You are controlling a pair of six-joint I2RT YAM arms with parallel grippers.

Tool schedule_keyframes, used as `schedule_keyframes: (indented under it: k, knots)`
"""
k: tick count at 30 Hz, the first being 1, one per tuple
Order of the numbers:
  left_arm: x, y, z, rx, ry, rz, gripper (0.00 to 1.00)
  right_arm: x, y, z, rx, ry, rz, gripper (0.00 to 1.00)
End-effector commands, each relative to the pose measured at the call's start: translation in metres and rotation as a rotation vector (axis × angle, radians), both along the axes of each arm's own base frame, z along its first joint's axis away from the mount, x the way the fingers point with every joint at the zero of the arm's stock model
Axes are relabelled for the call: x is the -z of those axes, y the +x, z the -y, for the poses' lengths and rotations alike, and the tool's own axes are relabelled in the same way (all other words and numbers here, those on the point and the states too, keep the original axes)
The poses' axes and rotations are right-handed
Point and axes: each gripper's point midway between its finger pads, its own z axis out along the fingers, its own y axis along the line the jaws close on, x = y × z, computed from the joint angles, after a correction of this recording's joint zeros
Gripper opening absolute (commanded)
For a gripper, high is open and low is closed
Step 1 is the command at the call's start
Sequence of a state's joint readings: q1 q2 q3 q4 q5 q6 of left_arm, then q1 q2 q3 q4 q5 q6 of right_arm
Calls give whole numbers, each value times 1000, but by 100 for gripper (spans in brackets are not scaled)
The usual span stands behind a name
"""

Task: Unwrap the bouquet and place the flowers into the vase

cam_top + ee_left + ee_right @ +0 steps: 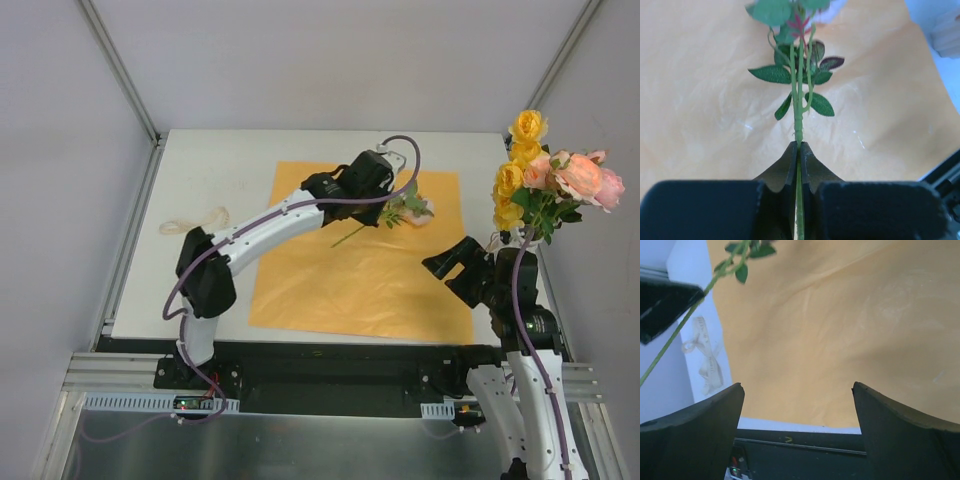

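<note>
The top of the thin green leafy flower stem [798, 110], above the left pincer [799, 148], is blurred and cut off by the edge.

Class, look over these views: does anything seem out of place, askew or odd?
The cream ribbon lies loose on the white table, left of the bright orange paper sheet, which sits slightly askew to the table's edges. Nothing looks spilled or damaged.

Paper sheet [350, 285]: we see plain orange.
Flowers [580, 178]: we see yellow and pink.
Stem [798, 115]: green, leaves green also.
Ribbon [195, 222]: cream.
Counter [230, 160]: white.
</note>
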State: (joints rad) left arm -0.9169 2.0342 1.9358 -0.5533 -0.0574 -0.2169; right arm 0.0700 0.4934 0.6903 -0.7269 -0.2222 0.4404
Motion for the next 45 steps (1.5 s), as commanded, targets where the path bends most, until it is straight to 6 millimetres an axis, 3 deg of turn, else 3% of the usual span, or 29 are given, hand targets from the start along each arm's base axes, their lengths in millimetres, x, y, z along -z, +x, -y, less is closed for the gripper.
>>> schedule_keyframes:
  k: [1, 2, 3, 4, 5, 7, 8, 10, 11, 14, 16, 19, 22, 25, 26, 27, 29, 30, 32, 34, 35, 38, 45]
  knots:
    - [-35, -27, -25, -21, -62, -6, 0, -24, 25, -18, 90, 234, 19, 87]
    - [-22, -36, -34, -32, -47, -41, 0, -26, 32, -23, 88, 264, 22, 85]
    - [-35, -44, -38, -24, -81, -42, 0, -21, 34, -27, 97, 292, 0, 83]
    - [-35, -49, -40, -22, -100, -48, 0, -28, 41, -32, 107, 342, 11, 83]
    - [-20, -58, -49, -37, -84, -84, 0, -23, 44, -40, 98, 357, -15, 83]
    - [-28, -73, -56, -20, -133, -102, 0, -23, 49, -49, 95, 375, -23, 83]
    - [-15, -79, -61, -28, -132, -123, 0, -18, 50, -58, 94, 365, -52, 83]
    - [-15, -86, -66, -28, -154, -124, 0, -15, 53, -65, 96, 347, -72, 83]
    - [-4, -91, -70, -29, -149, -141, 0, -6, 54, -71, 107, 329, -103, 84]
    - [7, -99, -75, -29, -156, -162, 0, 12, 60, -92, 102, 354, -156, 84]
    - [12, -101, -78, -30, -148, -168, 0, 10, 67, -103, 72, 360, -147, 84]
    - [22, -98, -87, -62, -113, -155, 0, 30, 68, -108, 48, 200, -189, 82]
    - [41, -107, -97, -61, -94, -210, 0, 39, 75, -125, -7, 91, -226, 77]
    - [57, -115, -112, -93, -84, -254, 6, 54, 78, -146, -32, 49, -289, 72]
    - [58, -116, -116, -106, -85, -257, 9, 69, 79, -149, -15, 16, -332, 71]
    - [62, -115, -123, -126, -82, -260, 17, 66, 83, -156, -13, 16, -335, 71]
    - [71, -119, -135, -155, -81, -278, 23, 81, 80, -170, -13, -19, -384, 71]
    - [74, -116, -141, -177, -82, -280, 29, 76, 84, -180, -17, -16, -379, 71]
    - [84, -119, -154, -206, -78, -293, 32, 92, 76, -194, -8, -63, -438, 71]
    - [95, -120, -168, -239, -65, -312, 34, 92, 75, -206, -7, -83, -461, 70]
    - [95, -119, -172, -247, -71, -308, 35, 104, 73, -207, 27, -97, -500, 70]
    - [99, -119, -186, -282, -72, -308, 37, 116, 67, -212, 67, -106, -544, 66]
    - [94, -118, -198, -301, -100, -286, 42, 134, 59, -207, 165, -115, -575, 56]
